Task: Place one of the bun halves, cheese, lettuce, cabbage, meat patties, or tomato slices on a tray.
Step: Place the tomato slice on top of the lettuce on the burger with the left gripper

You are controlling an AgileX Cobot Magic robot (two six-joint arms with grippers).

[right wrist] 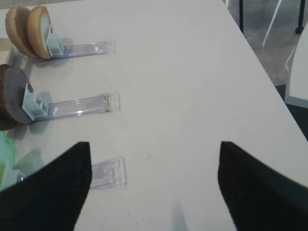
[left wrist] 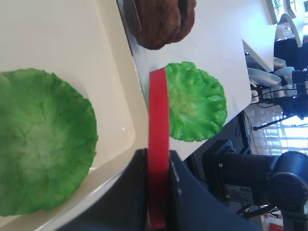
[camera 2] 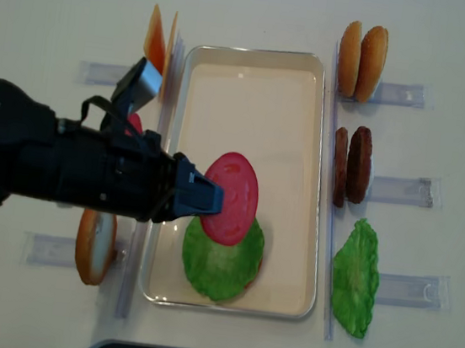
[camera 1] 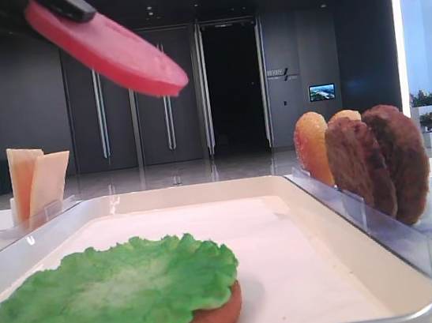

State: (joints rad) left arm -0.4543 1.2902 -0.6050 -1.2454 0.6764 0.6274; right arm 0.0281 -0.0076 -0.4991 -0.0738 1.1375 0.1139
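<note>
Gripping a tomato slice [camera 2: 231,197] edge-on in my left claw [camera 2: 200,197], I hold it over the lettuce [camera 2: 220,262] at the tray's [camera 2: 256,55] near end. Released tilted, it could slide off the ruffled leaf. My right claw [right wrist: 154,185] hangs open over the worktop [right wrist: 192,72].

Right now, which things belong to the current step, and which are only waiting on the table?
In use: tomato slice held in the left fingers; tray; lettuce on bun half.
Waiting: meat patties, bun halves, cheese, spare lettuce.
</note>
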